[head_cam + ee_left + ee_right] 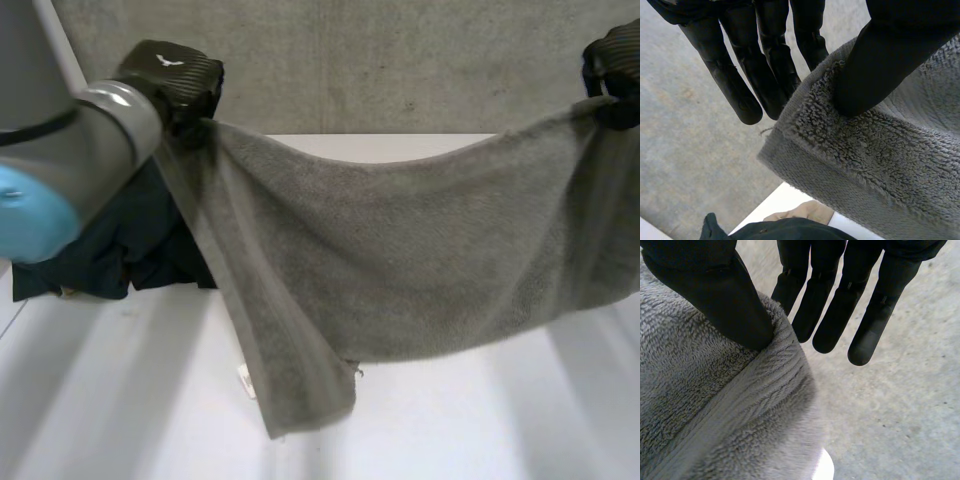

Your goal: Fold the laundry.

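A grey towel (pixel 400 260) hangs stretched in the air above the white table (pixel 120 400), sagging in the middle, its lower left part drooping toward the tabletop. My left hand (pixel 175 80) holds the towel's upper left corner. In the left wrist view its thumb (pixel 875 65) presses the towel (pixel 870 165) edge against straight fingers (pixel 740 80). My right hand (pixel 612 70) holds the upper right corner. There the thumb (pixel 725 295) pinches the towel (pixel 715 410) hem against the fingers (pixel 840 305).
A heap of dark clothing (pixel 120 250) lies on the table's left side behind the left arm. A concrete wall (pixel 400 60) rises behind the table. A small white tag (pixel 246 380) hangs by the towel's lower left edge.
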